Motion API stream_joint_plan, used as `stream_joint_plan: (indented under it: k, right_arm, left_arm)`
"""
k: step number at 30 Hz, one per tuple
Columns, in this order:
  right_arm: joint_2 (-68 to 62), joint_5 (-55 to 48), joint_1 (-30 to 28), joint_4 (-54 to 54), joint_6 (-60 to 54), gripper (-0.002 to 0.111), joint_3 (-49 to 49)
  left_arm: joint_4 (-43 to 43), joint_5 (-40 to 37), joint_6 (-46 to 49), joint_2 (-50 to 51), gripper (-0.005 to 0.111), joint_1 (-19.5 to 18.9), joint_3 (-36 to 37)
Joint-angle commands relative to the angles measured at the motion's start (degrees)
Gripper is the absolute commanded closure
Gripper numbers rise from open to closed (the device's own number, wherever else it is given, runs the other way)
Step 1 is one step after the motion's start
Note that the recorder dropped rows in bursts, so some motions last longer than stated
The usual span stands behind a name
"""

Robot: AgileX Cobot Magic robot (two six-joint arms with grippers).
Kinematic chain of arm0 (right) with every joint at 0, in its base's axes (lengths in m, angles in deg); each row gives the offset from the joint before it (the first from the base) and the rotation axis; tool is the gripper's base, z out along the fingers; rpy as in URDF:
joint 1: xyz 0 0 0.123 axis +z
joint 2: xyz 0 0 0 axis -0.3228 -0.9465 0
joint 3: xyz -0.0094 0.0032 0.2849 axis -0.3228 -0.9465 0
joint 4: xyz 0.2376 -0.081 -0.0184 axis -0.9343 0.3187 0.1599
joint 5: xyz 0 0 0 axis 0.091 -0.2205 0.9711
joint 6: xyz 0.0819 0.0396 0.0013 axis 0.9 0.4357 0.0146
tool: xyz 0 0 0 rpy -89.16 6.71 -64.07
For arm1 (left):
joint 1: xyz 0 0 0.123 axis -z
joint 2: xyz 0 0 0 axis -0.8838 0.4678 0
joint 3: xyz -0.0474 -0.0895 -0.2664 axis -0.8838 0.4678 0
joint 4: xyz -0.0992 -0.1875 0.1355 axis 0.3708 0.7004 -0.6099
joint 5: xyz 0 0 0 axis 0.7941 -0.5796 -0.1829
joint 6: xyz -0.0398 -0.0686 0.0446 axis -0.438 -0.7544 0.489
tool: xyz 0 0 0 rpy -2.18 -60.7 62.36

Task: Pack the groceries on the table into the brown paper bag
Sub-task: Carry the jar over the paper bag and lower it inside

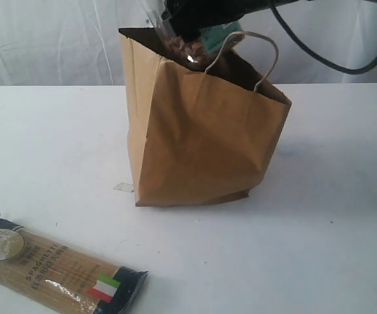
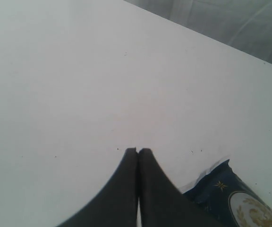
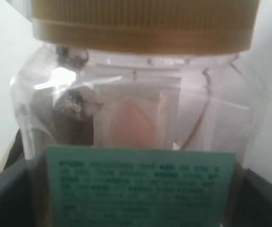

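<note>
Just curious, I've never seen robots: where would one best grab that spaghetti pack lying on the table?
Probably mid-length, jaws across its narrow width, coming from above: the spaghetti pack lies flat on the table, long and slim, so an end grip might let it sag.

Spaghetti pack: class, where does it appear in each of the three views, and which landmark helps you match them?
Exterior view: the spaghetti pack lies flat on the table, lower left.
Left wrist view: only its dark end shows, beside the shut left gripper.
Right wrist view: not in it; a jar fills the picture.
Shared landmark: the round emblem on its dark end, in exterior and left wrist views.
</note>
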Motion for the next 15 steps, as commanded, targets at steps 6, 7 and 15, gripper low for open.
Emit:
stream_joint_plan:
  k: [6, 7, 15]
  right_arm:
    - [0.2, -5.8, -1.0, -2.0, 1.6, 0.108, 0.6]
    - [0.2, -6.8, -1.0, -2.0, 1.6, 0.108, 0.6]
    - [0.2, -11.5, -1.0, -2.1, 1.1, 0.081, 0.6]
  left_arm:
    - [-0.4, 0.0, 0.0, -0.3, 0.107, 0.0, 0.1]
    - [-0.4, 0.0, 0.0, -0.3, 0.107, 0.0, 0.1]
    - [-0.4, 0.0, 0.0, -0.3, 0.107, 0.0, 0.1]
